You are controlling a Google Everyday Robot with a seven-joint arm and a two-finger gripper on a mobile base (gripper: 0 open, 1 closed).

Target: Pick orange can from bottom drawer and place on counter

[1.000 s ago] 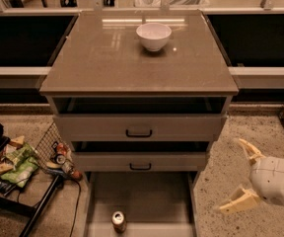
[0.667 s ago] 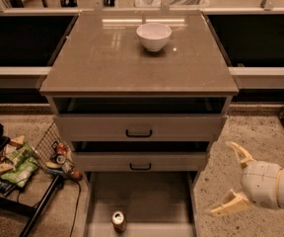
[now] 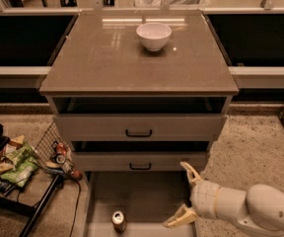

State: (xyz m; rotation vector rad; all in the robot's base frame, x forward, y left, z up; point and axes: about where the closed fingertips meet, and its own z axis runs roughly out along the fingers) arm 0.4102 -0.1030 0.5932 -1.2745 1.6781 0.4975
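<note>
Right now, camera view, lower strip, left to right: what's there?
Left to right: snack litter → orange can, upright in the bottom drawer → claw, open, at the drawer's right edge, apart from the can → white arm running off the right side.

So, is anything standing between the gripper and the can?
Nothing visible. The gripper, open, hovers at the right side of the drawer; the can stands upright near its front, and only bare drawer floor lies between them.
</note>
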